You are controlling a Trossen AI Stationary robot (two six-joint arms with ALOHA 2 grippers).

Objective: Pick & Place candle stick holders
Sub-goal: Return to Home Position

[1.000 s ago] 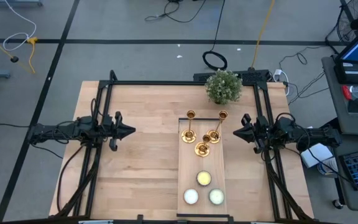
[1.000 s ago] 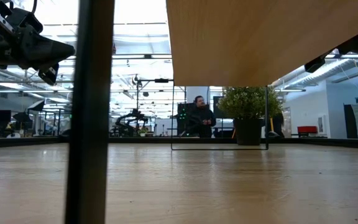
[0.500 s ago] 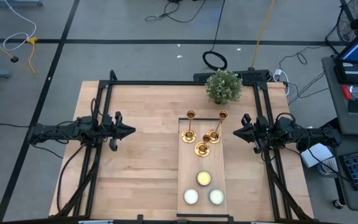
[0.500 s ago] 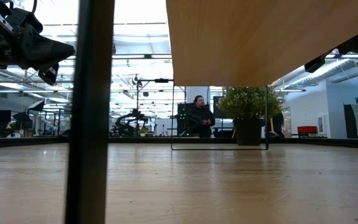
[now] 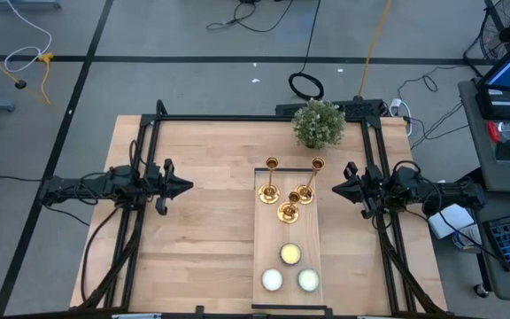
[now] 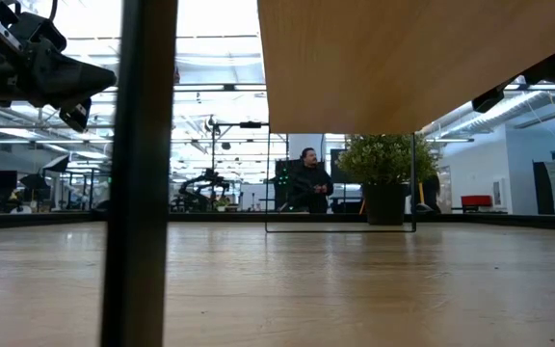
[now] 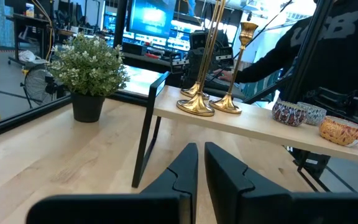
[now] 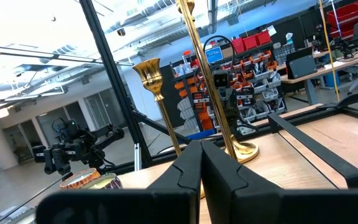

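Three slim gold candlestick holders (image 5: 271, 182) (image 5: 312, 177) (image 5: 289, 211) stand upright on their round bases on the far half of a narrow raised wooden shelf (image 5: 268, 235). My left gripper (image 5: 187, 186) hovers to the shelf's left, shut and empty, pointing toward the holders. My right gripper (image 5: 336, 188) hovers just right of the shelf, shut and empty, pointing at the holders. The holders also show in the left wrist view (image 7: 199, 102) and the right wrist view (image 8: 160, 106). In the low view the holders are hidden above the shelf's underside (image 6: 403, 58).
Three round pale candles (image 5: 290, 254) (image 5: 273, 280) (image 5: 308, 280) sit on the shelf's near half. A potted plant (image 5: 317, 123) stands at the table's far edge. The shelf has black legs (image 7: 146, 127). A person (image 6: 308, 179) sits beyond the table. Bare table lies left of the shelf.
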